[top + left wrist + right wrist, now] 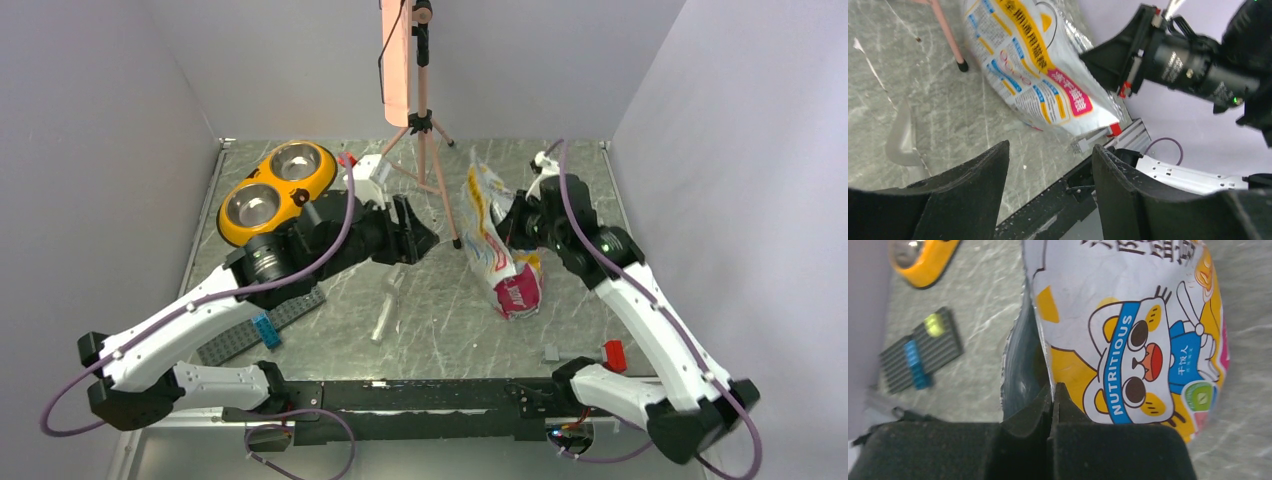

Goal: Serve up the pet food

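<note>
The right gripper (1053, 396) has its fingers pressed together, pinching the cut top edge of the bag (1148, 340) right beside the cartoon cat. Next to that pinch the bag's mouth gapes a little and shows silver lining and shadow. The pet food itself is not visible in any view, so whether it is inside the bag cannot be told. Seen from above, the bag (495, 240) slants up from the marbled table (440, 330), its pink bottom end toward the arm bases and its mouth end toward the back wall. The left gripper (1050, 150) is to the left of the bag, clear of it, with its fingers spread and nothing between them. Just left of the bag's mouth end stand the pink legs of a tripod (425, 130). Between the bag and the left arm lies a clear plastic piece (385, 310). Farther left of the bag sits the yellow double dish (277, 192) with two steel bowls, and nearer the bases a grey studded plate (262, 330) carries a blue brick.
</note>
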Action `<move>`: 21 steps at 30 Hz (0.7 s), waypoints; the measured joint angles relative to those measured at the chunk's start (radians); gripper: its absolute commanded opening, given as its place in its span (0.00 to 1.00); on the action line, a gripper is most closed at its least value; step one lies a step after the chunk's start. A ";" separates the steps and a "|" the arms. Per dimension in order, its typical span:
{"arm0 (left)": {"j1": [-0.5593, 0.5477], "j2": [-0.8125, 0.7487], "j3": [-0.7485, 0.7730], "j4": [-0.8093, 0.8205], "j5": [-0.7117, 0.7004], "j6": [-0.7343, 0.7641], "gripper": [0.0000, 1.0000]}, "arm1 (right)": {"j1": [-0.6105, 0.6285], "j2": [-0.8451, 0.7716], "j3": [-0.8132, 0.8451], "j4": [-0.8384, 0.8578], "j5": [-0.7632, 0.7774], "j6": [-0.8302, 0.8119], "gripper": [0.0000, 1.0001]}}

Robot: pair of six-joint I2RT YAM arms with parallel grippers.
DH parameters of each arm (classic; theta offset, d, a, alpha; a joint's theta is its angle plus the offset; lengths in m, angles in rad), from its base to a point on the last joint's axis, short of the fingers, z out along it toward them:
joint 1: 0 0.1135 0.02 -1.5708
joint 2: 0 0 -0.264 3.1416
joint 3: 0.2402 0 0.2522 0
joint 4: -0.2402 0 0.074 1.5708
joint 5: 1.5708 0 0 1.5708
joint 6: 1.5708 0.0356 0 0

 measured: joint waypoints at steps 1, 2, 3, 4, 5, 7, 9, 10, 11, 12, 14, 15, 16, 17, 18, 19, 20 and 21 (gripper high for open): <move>0.000 0.024 0.023 -0.017 0.006 -0.024 0.67 | 0.007 -0.032 -0.030 0.011 -0.021 0.020 0.00; 0.000 0.047 0.042 -0.031 0.017 -0.039 0.68 | 0.017 -0.071 -0.064 0.025 -0.042 0.041 0.00; -0.001 0.077 0.066 -0.045 0.026 -0.055 0.68 | 0.027 -0.101 -0.085 0.026 -0.059 0.058 0.00; -0.002 0.103 0.085 -0.059 0.034 -0.069 0.66 | 0.036 -0.119 -0.094 0.023 -0.070 0.068 0.00; -0.005 0.135 0.106 -0.068 0.043 -0.085 0.64 | 0.047 -0.134 -0.098 0.014 -0.080 0.077 0.00; -0.010 0.168 0.112 -0.075 0.050 -0.113 0.63 | 0.059 -0.145 -0.098 -0.003 -0.088 0.093 0.00; -0.017 0.188 0.099 -0.079 0.065 -0.141 0.65 | 0.069 -0.144 -0.098 -0.005 -0.096 0.106 0.00; -0.021 0.188 0.089 -0.076 0.068 -0.151 0.67 | 0.077 -0.144 -0.100 -0.003 -0.093 0.111 0.00; -0.026 0.187 0.076 -0.074 0.065 -0.161 0.69 | 0.089 -0.145 -0.104 0.002 -0.086 0.113 0.00; -0.033 0.183 0.063 -0.072 0.061 -0.174 0.71 | 0.104 -0.145 -0.109 0.007 -0.079 0.115 0.00; -0.045 0.175 0.036 -0.061 0.055 -0.204 0.74 | 0.134 -0.142 -0.110 0.008 -0.064 0.118 0.00; -0.050 0.172 0.024 -0.055 0.054 -0.221 0.75 | 0.149 -0.140 -0.110 0.008 -0.051 0.120 0.00; -0.053 0.171 0.011 -0.047 0.054 -0.240 0.76 | 0.169 -0.137 -0.110 0.008 -0.035 0.122 0.00; -0.058 0.171 -0.002 -0.037 0.054 -0.262 0.77 | 0.188 -0.134 -0.110 0.009 -0.019 0.125 0.00; -0.061 0.172 -0.008 -0.034 0.052 -0.273 0.77 | 0.205 -0.133 -0.110 0.010 -0.003 0.128 0.00; -0.067 0.175 -0.011 -0.034 0.046 -0.288 0.77 | 0.220 -0.131 -0.110 0.011 0.011 0.129 0.00; -0.076 0.180 -0.011 -0.032 0.038 -0.302 0.77 | 0.231 -0.131 -0.110 0.011 0.026 0.130 0.00; -0.085 0.185 -0.011 -0.028 0.031 -0.312 0.76 | 0.241 -0.131 -0.110 0.012 0.042 0.131 0.00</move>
